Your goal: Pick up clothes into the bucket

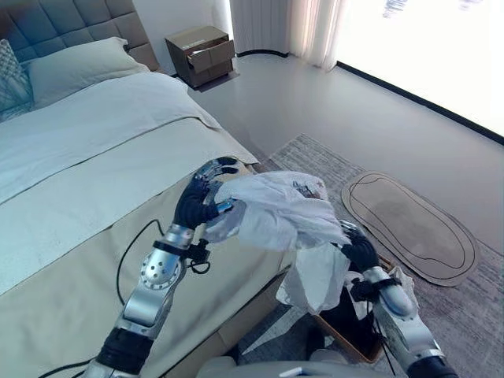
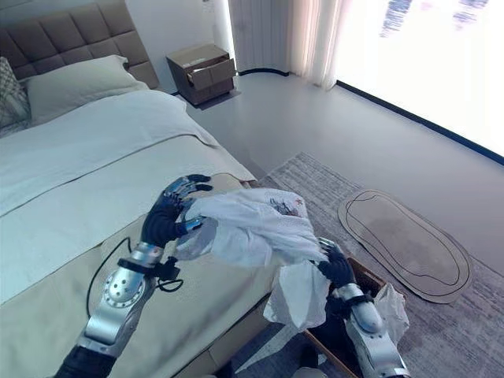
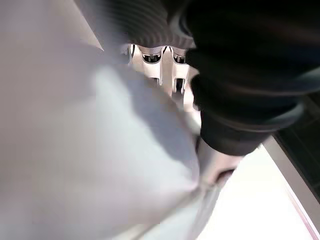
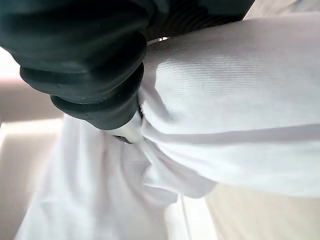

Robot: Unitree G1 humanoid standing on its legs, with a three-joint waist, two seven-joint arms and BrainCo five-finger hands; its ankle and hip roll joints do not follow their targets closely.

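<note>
1. Left eye view: a white garment is held up between both hands, above the corner of the bed and over a dark, brown-rimmed bucket on the grey rug.
2. The left hand is at the garment's left end; its fingers curve over the top edge of the cloth and a bunch of fabric sits just under them, against the palm, but the hand is opening.
3. The right hand is at the garment's right end, above the bucket. Cloth drapes over its fingers, and in the right wrist view white ribbed fabric lies right against the dark cover, so I cannot tell how the fingers are set.
4. From beside the right hand a fold of the garment hangs straight down to the bucket's rim.
5. Beyond the right hand's fingers a tan oval mat lies on the rug; well beyond the left hand's fingers a brown nightstand stands by the headboard.
</note>
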